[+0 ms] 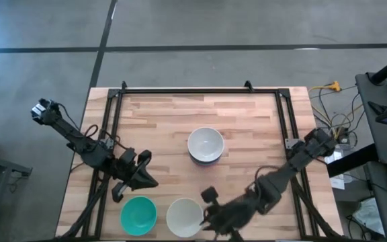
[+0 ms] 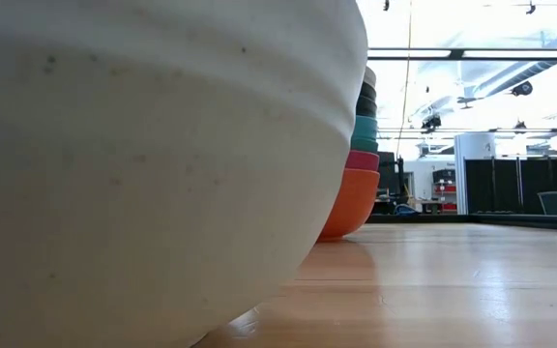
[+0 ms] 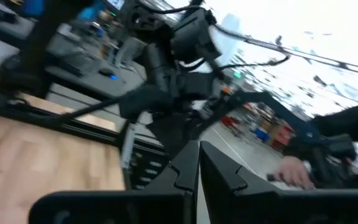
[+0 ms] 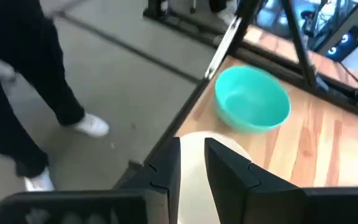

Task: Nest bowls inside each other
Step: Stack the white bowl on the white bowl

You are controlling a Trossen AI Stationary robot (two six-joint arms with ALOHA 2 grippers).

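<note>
Grey concrete floor surrounds the wooden desk (image 1: 247, 128), which sits inside a black frame. I take the stack of bowls (image 1: 205, 145) near the middle of the desk as my landmark. From above, its top bowl is white. In the low view the stack (image 2: 356, 174) shows an orange-red bowl at the base, then magenta, teal, dark and pale bowls above.

Two single bowls stand at the near edge of the desk, well apart from the stack. The loose white bowl (image 1: 184, 217) is on the near side of the stack. The teal bowl (image 1: 138, 214) stands just beside that white bowl, on the side away from the right arm. In the low view, the loose white bowl (image 2: 143, 164) fills most of the picture.

The right pincer (image 1: 210, 214) is well above the loose white bowl. In the right wrist view I see the right pincer (image 4: 192, 165) partly open, with nothing between its two fingers and the white bowl still below them. The teal bowl (image 4: 252, 99) lies just beyond it.

The left pincer (image 1: 146, 178) is above the desk near the teal bowl, on the stack's left. In the left wrist view its fingers (image 3: 185, 174) are pressed fully together and hold nothing.

Beyond the desk edge, the right wrist view shows a person's dark trouser legs and pale shoes (image 4: 89, 126).
</note>
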